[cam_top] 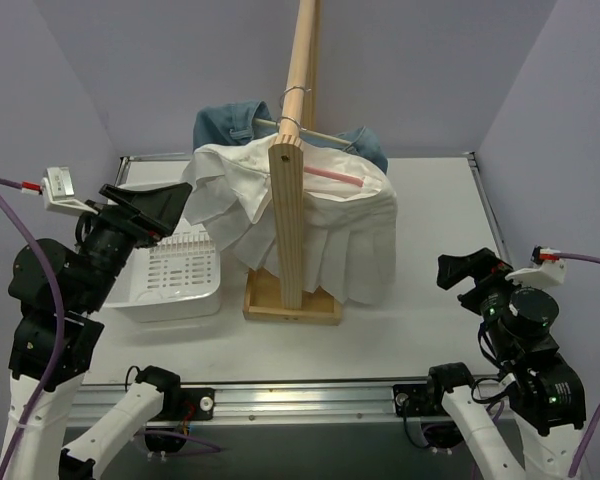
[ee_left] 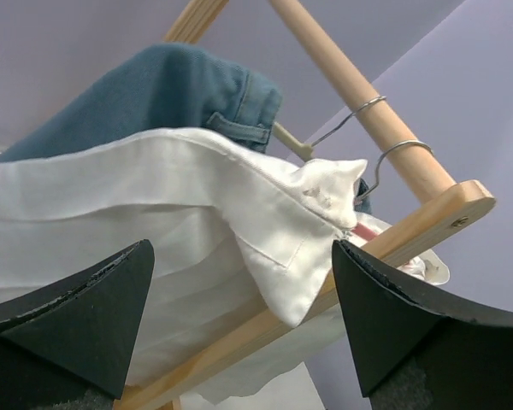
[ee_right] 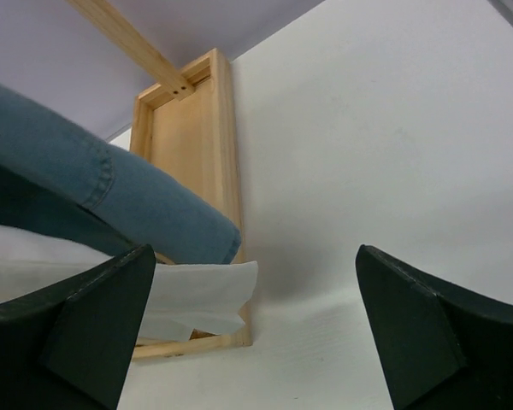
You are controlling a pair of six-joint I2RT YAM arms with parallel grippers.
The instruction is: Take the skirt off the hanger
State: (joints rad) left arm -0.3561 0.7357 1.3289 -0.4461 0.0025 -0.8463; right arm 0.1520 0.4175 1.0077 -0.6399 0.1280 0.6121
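The white pleated skirt (cam_top: 325,235) hangs over the wooden rack at the table's middle. A short stretch of the pink hanger (cam_top: 332,176) shows on top of it, right of the rack's upright board. My left gripper (cam_top: 172,205) is open and empty, left of the skirt and apart from it. In the left wrist view the gripper (ee_left: 241,248) faces the skirt (ee_left: 154,205), and a bit of the pink hanger (ee_left: 366,231) peeks out by the wooden bar. My right gripper (cam_top: 468,270) is open and empty, right of the skirt. In the right wrist view the gripper (ee_right: 256,252) faces the skirt's hem (ee_right: 201,295).
A blue denim garment (cam_top: 230,122) hangs behind the skirt on another hanger, its wire hooks (cam_top: 292,110) on the wooden pole (cam_top: 302,50). The rack's wooden base (cam_top: 292,305) sits on the table. A white slotted basket (cam_top: 175,280) stands below my left gripper.
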